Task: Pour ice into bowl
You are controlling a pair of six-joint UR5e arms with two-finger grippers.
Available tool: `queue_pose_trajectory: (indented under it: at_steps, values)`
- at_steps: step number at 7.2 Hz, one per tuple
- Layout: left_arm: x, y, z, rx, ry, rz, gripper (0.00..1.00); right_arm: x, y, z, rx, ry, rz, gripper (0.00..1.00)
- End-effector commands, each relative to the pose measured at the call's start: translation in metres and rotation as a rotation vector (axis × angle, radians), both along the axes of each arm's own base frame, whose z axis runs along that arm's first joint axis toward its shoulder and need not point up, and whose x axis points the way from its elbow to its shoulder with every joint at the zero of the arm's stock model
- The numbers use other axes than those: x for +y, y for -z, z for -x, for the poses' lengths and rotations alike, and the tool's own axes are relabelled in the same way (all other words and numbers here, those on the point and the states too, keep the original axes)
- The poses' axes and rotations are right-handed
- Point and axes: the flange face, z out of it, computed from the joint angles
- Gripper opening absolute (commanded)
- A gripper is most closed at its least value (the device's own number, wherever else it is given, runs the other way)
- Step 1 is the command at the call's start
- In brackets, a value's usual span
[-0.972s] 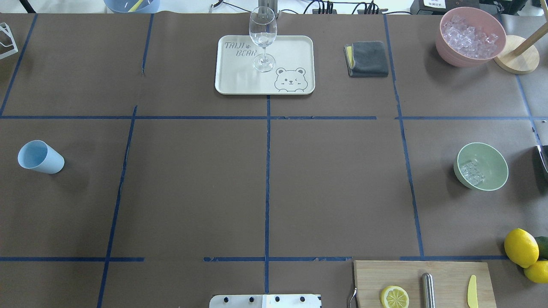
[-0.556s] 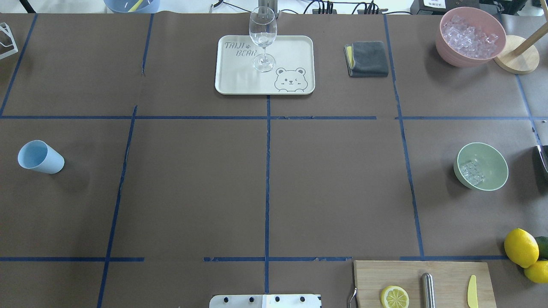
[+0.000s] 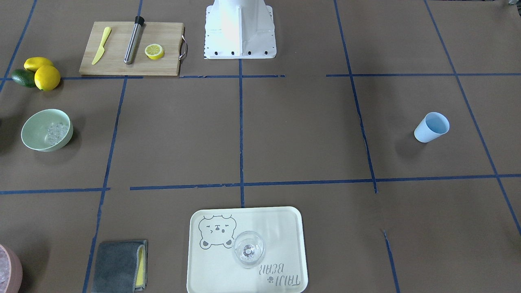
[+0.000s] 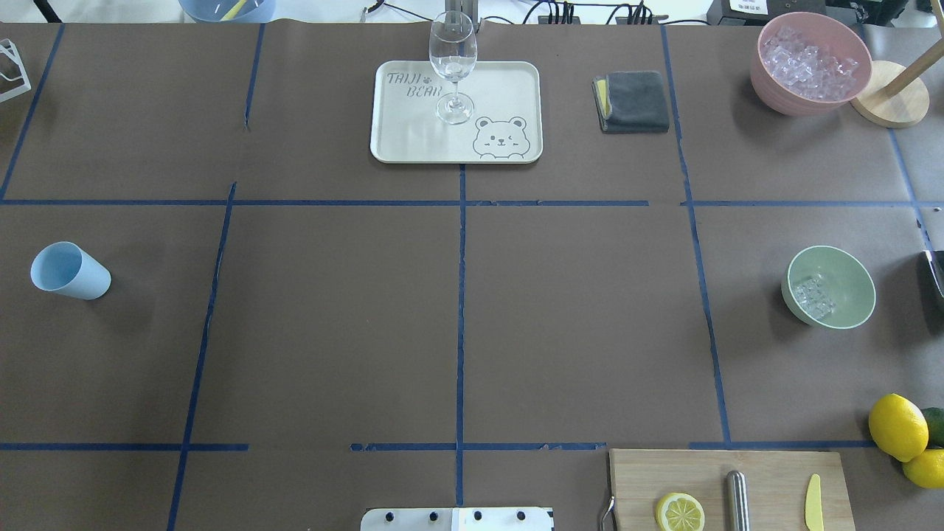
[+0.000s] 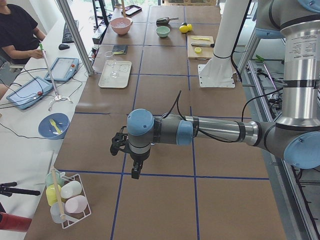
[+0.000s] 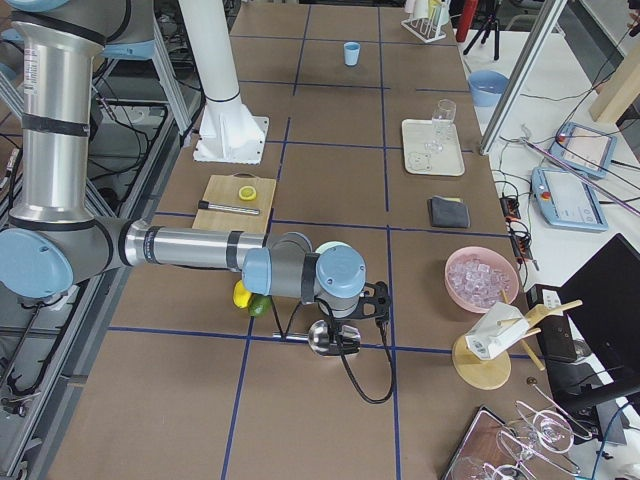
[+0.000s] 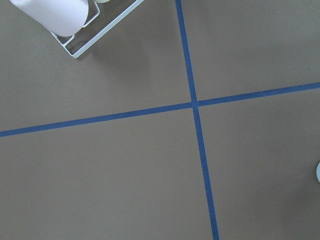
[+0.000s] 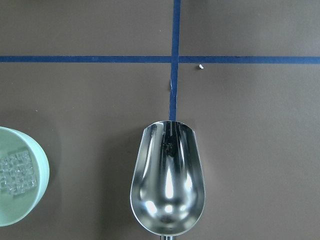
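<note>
The pale mint-green bowl (image 4: 848, 259) stands at the right of the table and also shows in the front view (image 3: 30, 140) and the right wrist view (image 8: 41, 200). A small heap of clear ice cubes (image 4: 813, 296) lies inside it. An empty metal scoop (image 8: 167, 185) lies beside the bowl under my right wrist camera. My right gripper (image 6: 342, 336) is at the scoop (image 6: 320, 338); I cannot tell if it is shut. My left gripper (image 5: 134, 171) hovers high over the far left of the table; I cannot tell its state.
A pink bowl (image 4: 767, 77) full of ice stands at the back right. A light blue cup (image 4: 70, 271) sits at the left. A tray (image 4: 509, 81) bears a wine glass (image 4: 452, 63). A grey cloth (image 4: 634, 99), a cutting board (image 4: 774, 479) and lemons (image 4: 896, 426) are nearby.
</note>
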Motion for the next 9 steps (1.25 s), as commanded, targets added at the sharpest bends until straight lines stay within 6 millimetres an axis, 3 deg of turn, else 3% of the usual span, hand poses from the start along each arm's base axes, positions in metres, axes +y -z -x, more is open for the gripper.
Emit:
queue_pose_trajectory:
  at_steps: [1, 6, 9]
  values:
    - [0.002, -0.026, -0.001, 0.007, 0.0, 0.058, 1.0, 0.002, -0.004, -0.001, 0.0, -0.002, 0.009, 1.0]
    - [-0.003, -0.026, -0.027, 0.017, 0.009, 0.11, 1.0, 0.007, -0.015, -0.004, -0.003, -0.008, 0.029, 1.0]
    - [-0.003, -0.024, -0.027, 0.017, 0.009, 0.107, 1.0, 0.005, -0.014, -0.005, -0.002, -0.012, 0.026, 1.0]
